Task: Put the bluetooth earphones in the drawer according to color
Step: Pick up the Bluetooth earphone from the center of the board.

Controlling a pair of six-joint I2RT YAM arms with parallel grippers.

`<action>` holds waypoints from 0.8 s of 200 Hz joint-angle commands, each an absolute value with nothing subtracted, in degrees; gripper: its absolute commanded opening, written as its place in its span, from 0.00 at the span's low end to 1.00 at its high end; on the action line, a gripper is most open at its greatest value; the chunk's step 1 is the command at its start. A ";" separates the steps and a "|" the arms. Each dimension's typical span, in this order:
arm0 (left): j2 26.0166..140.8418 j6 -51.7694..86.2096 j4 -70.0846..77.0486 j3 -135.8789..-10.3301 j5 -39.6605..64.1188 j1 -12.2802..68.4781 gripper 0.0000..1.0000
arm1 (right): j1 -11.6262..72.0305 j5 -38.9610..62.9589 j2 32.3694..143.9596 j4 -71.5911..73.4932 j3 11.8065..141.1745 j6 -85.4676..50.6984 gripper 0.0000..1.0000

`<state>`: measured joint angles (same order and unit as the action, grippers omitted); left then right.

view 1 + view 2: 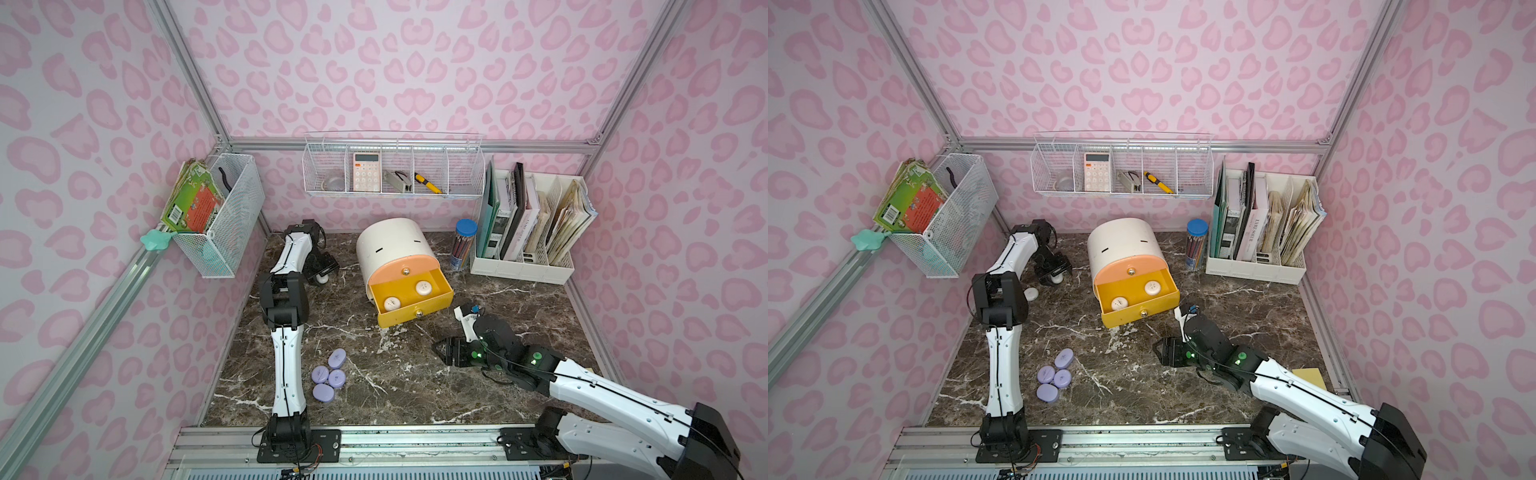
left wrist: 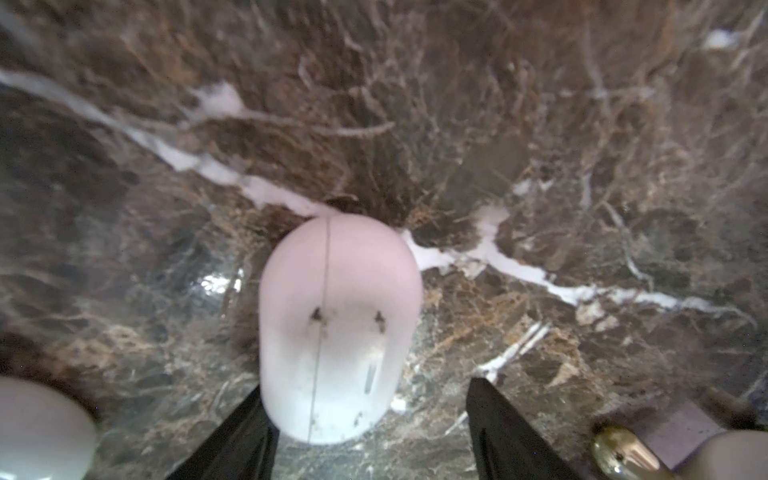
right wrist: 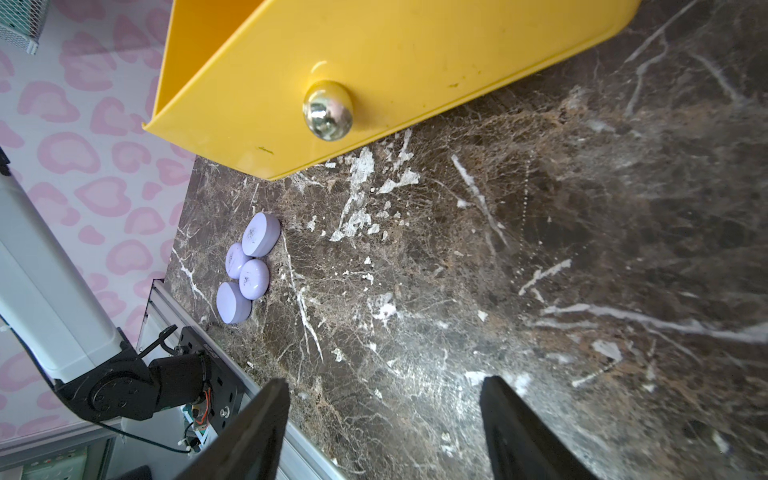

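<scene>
Four white cases and four lavender ones are showing. At the far left a white case (image 1: 1030, 294) is lying loose on the table (image 1: 1142, 395). The left arm (image 1: 286, 299) is hiding it in a top view, and the left wrist view is cutting it off at a corner.

Just right of it the left gripper (image 1: 1054, 277) is pointing down over a second white case (image 2: 338, 328). Its jaws are standing partly open around the case: one finger (image 2: 245, 432) is touching its side and the other is standing apart, so nothing is being gripped. That case's long axis, seam along it, is running straight out from between the fingers.

Nearer the front, the four lavender cases (image 1: 328, 376) are lying flat in a tight, touching cluster.

At mid-table the cabinet (image 1: 390, 241) is facing the front edge, turned a little right. Its peach drawer (image 1: 401, 266) is sitting shut. The yellow drawer (image 1: 436, 305) below is standing pulled out, long axis across the front, holding two more white cases (image 1: 423, 287) lying flat and apart. It is hiding whatever sits beneath it.

Just front-right of its knob (image 3: 328, 110), the right gripper (image 1: 436, 345) is hanging well above the table and pointing left, jaws wide with nothing between them
</scene>
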<state>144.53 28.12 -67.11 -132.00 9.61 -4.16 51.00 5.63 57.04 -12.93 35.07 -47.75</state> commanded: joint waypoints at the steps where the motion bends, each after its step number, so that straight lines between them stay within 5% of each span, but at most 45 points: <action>1: 142.64 29.36 -67.74 -131.21 2.23 -4.20 0.78 | 50.82 6.10 57.13 -11.53 35.06 -47.22 0.75; 104: 144.66 30.58 -59.27 -128.70 -0.59 -4.20 0.76 | 47.56 7.96 54.17 -13.53 34.05 -45.18 0.75; 160: 145.68 30.68 -56.53 -129.01 -0.04 -4.20 0.66 | 45.52 9.32 52.65 -13.47 32.90 -44.82 0.76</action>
